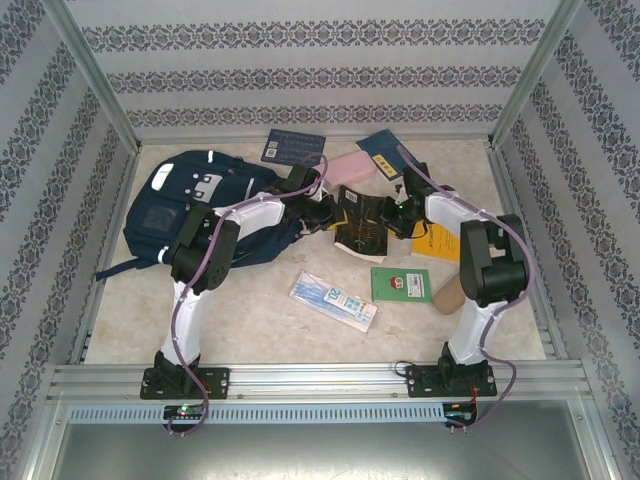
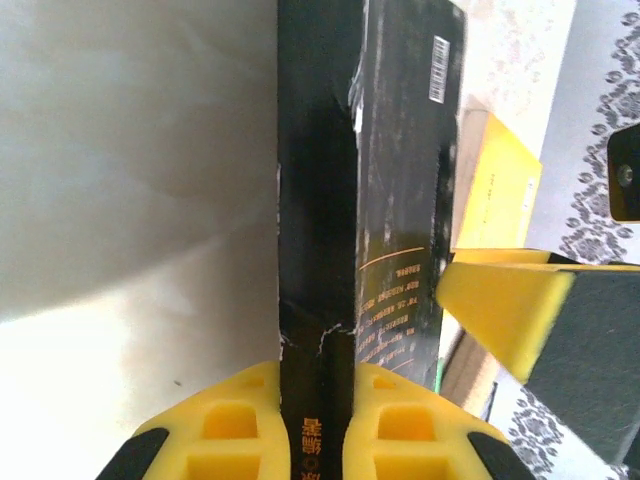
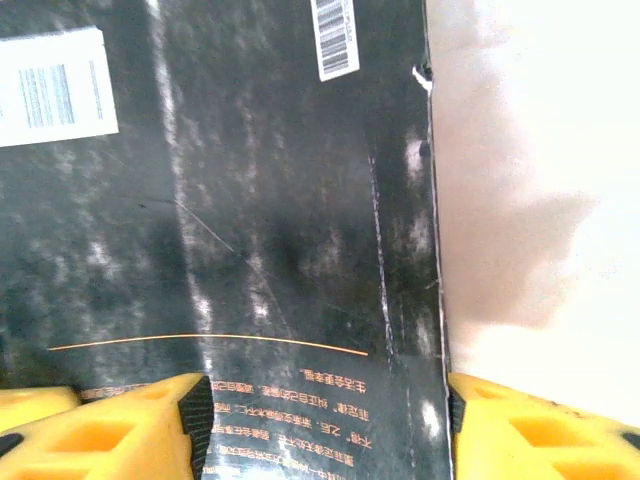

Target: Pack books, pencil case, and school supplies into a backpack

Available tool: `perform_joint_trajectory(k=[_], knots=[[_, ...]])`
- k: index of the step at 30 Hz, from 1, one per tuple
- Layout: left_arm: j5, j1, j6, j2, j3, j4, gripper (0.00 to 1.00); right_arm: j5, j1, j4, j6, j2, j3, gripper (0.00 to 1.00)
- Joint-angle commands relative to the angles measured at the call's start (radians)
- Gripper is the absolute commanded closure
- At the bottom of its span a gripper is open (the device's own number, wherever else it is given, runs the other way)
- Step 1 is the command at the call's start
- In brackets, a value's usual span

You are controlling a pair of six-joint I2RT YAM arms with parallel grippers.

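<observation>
Left claw (image 2: 318, 400) clenched on spine of black book (image 1: 362, 222), mid-surface toward far edge, beside backpack (image 1: 185, 205). Right claw (image 3: 322, 390) released, jaws spread over cover. Unpacked on surface: blue books (image 1: 293, 148), case (image 1: 350, 166), yellow book (image 1: 440, 242), green book (image 1: 400, 284), packet (image 1: 333, 300). Packing judged barely begun.

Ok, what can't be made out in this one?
Backpack opening: top view, left arm covers part of it; open or zipped, unclear.
Black book title: top view too small; wrist views cut it off.
Right gripper contact with the book: right wrist, fingers cut by the bottom edge.
Tan thing by the right arm: top view, half hidden by that arm.
</observation>
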Motion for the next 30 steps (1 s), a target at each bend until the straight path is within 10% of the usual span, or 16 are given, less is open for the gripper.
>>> perform_joint_trajectory(k=[1, 12, 22, 30], knots=[[0.11, -0.022, -0.016, -0.122, 0.036, 0.059, 1.0, -0.183, -0.031, 0.216, 0.136, -0.086, -0.065, 0.34], [0.238, 0.005, -0.174, -0.238, 0.017, 0.248, 1.0, -0.381, -0.102, 0.52, 0.356, -0.131, -0.188, 0.21], [0.27, 0.031, -0.346, -0.234, 0.018, 0.492, 1.0, -0.485, -0.118, 1.274, 0.887, -0.039, -0.322, 0.15], [0.268, 0.061, -0.382, -0.213, 0.015, 0.563, 1.0, -0.504, -0.083, 1.381, 0.968, -0.052, -0.343, 0.13]])
